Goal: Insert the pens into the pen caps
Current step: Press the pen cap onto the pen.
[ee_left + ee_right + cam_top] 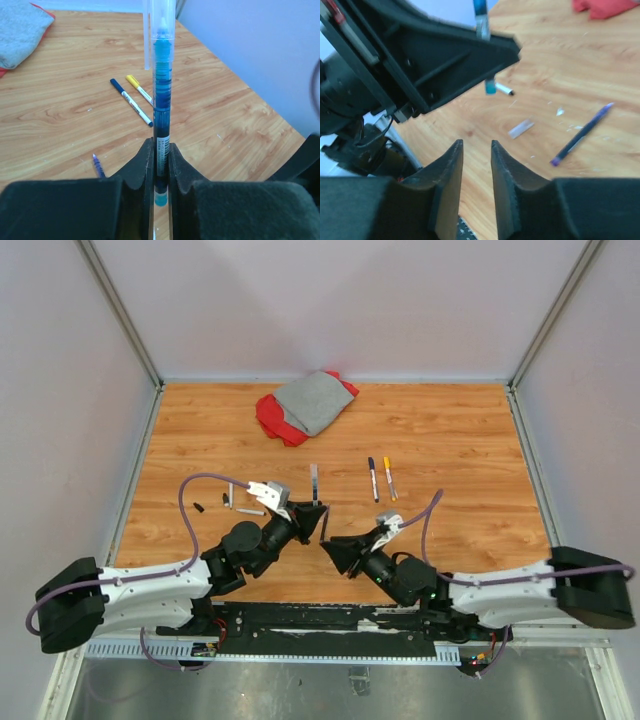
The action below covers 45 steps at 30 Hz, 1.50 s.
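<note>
Blue plastic pen (161,100) with a clear cap (163,17) on its tip was squeezed in the left gripper (161,150), over the brown wooden table (60,125). Right gripper (476,150) was close by, its jaws a little apart, holding nothing.

In the overhead view a cloth (308,405) is placed at the upper middle of the tabletop (470,430), with a near-centre pen (373,478) and a second pen (389,479) laid side by side below and to its right. At middle left a small cap (199,506) is set left of a short pen (251,511), apart from it. At the centre a held pen (314,483) is pinched between the left fingers (145,165), and a loose pen (323,525) is laid on the tabletop just below and right of it.
</note>
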Motion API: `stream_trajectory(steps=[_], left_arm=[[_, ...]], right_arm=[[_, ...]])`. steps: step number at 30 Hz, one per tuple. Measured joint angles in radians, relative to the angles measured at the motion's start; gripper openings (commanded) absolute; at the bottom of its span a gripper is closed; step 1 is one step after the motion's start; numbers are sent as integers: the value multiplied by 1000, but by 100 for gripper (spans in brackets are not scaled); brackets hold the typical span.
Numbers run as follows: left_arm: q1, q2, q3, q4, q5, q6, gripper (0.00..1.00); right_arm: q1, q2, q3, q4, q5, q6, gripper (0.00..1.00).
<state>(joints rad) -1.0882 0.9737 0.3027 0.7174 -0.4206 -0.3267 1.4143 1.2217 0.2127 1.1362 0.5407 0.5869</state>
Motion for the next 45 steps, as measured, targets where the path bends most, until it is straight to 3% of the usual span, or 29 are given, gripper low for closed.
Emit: stream_trajectory(steps=[4, 9, 14, 19, 23, 31, 33, 37, 41, 45], left_arm=[[0, 5, 0, 0, -8, 8, 1], [0, 24, 0, -3, -25, 14, 0], [0, 49, 0, 11, 17, 28, 0], [0, 96, 6, 37, 103, 34, 1], [0, 112, 13, 41, 139, 34, 0], [0, 112, 13, 54, 160, 34, 0], [0, 112, 13, 56, 164, 34, 0], [0, 111, 13, 59, 165, 34, 0], [0, 101, 13, 51, 156, 34, 0], [0, 88, 13, -6, 148, 34, 1]], right_arm=[[-23, -376, 49, -412, 91, -62, 52], [-169, -563, 127, -714, 87, -94, 66], [-380, -513, 362, -950, -96, -122, 78], [-506, -327, 583, -1019, -358, -141, 77], [-512, -209, 652, -1032, -496, -161, 72], [-512, -124, 682, -1036, -568, -177, 43], [-512, -117, 682, -1033, -572, -177, 32], [-512, -107, 682, -1027, -577, -177, 1], [-513, -105, 665, -993, -578, -165, 0], [-511, -115, 563, -856, -574, -135, 1]])
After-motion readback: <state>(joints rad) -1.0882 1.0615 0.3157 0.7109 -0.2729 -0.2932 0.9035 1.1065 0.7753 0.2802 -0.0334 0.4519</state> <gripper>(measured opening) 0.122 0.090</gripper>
